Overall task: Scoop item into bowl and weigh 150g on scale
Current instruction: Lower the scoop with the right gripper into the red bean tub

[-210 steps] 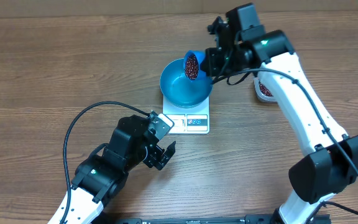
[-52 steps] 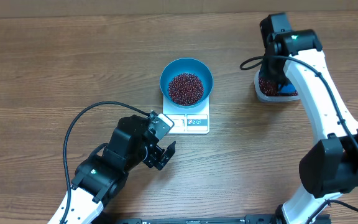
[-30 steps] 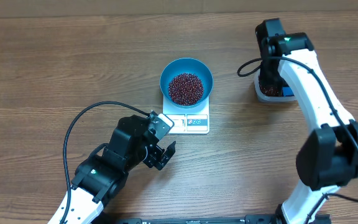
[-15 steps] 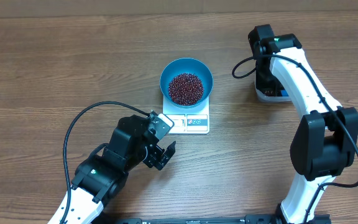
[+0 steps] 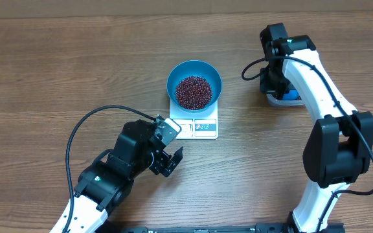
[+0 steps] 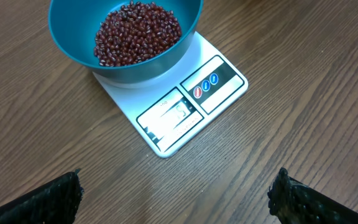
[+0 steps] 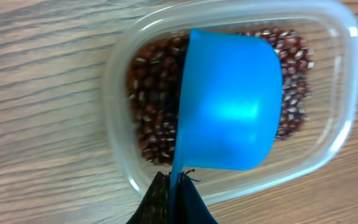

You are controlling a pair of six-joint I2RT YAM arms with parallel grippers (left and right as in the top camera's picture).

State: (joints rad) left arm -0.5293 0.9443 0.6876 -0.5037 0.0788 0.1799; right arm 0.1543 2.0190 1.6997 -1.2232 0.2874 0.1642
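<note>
Looking at the middle of the desk (image 5: 57, 65), I see the bowl (image 5: 194, 70) sitting on the scale (image 5: 199, 127) with a good heap of beans (image 5: 193, 92) in it, so some scooping is already done. I cannot read the display, so I cannot tell how close the weight is. At the far right my right claw (image 7: 171, 199) is clenched on the handle of the scoop (image 7: 229, 118), which hangs over the beans in the clear tub (image 7: 118, 93). I judge another scoop is in hand. My left claw (image 6: 178, 198) waits released at the near left, holding nothing.
</note>
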